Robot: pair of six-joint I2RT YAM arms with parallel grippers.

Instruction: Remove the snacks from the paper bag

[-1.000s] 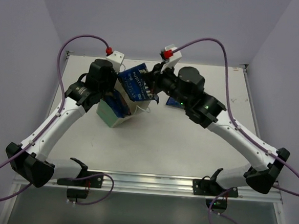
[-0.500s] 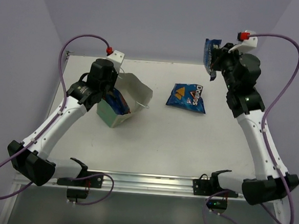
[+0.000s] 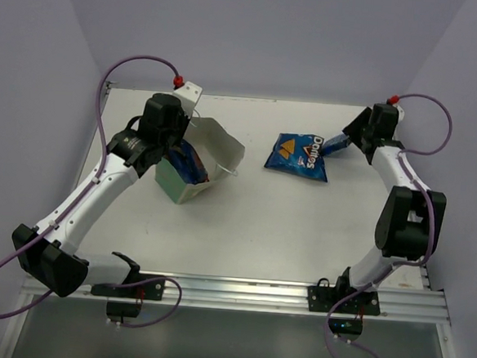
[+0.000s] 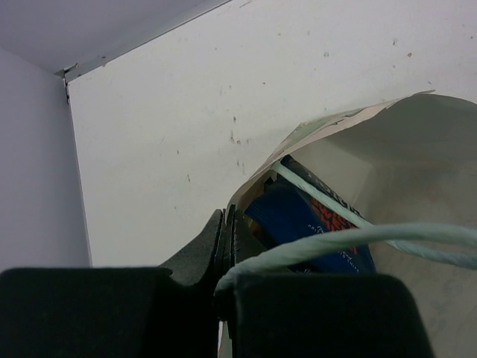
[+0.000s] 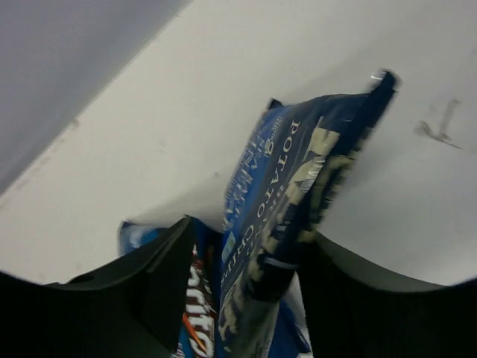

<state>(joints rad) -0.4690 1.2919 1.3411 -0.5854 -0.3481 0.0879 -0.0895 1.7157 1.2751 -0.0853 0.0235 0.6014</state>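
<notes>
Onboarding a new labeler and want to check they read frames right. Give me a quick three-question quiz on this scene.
1. True or false: the Doritos packet lies on the table, outside the paper bag.
2. The right gripper holds: A) a potato chip packet, B) a string handle, C) nothing.
3. Fill in: the left gripper is shut on the ____.
Key: 1 true; 2 A; 3 paper bag.

Left arm [image 3: 99, 187] and right arm [image 3: 405, 168] have white link shells and bulky black joint housings. A purple cable [image 3: 106, 80] trails along each arm, tipped by a red connector [image 3: 179, 81] beside a white camera mount [image 3: 190, 91]. The fingers [image 4: 197, 253] are smooth matte black
</notes>
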